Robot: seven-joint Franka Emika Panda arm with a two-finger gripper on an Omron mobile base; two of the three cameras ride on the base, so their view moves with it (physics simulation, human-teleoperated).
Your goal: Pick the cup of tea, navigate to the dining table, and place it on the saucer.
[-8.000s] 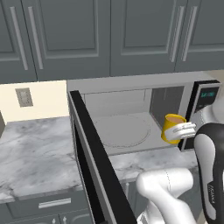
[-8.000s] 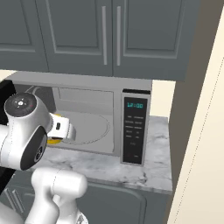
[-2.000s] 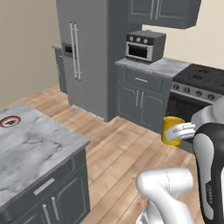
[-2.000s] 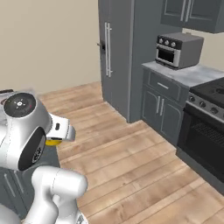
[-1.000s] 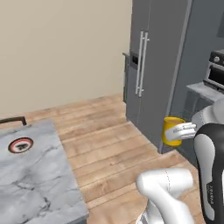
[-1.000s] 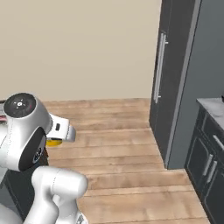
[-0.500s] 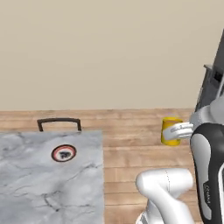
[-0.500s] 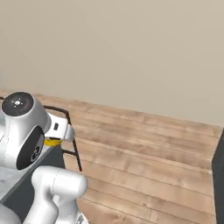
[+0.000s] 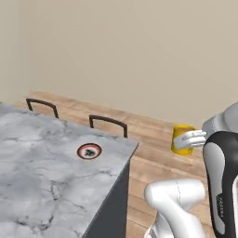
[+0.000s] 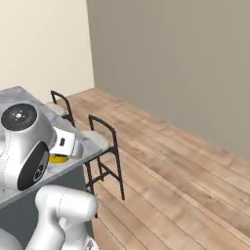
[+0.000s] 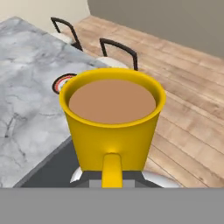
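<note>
The cup of tea [image 9: 181,138] is a yellow mug that hangs in the air to the right of the dining table [image 9: 42,176], with my gripper [image 9: 189,141] shut on its handle side. In the hand view the cup of tea [image 11: 111,127] is upright and close, full of brown liquid, with its handle towards the camera. The saucer [image 9: 89,151], red-rimmed with a dark centre, lies near the marble top's far right corner. In the hand view the saucer [image 11: 60,83] peeks out to the left behind the cup. A sliver of the yellow cup of tea [image 10: 59,158] shows under the hand in the right base view.
Two dark metal chairs [image 9: 108,122] [image 9: 42,104] stand along the table's far side. In the right base view the chairs [image 10: 106,141] sit at the table edge. Wooden floor [image 10: 185,176] stretches to bare beige and grey walls.
The whole scene has shifted as the base drove and turned. The dining table and saucer now sit nearer, with two chairs in sight. The cup stays held in the same spot by the arm.
</note>
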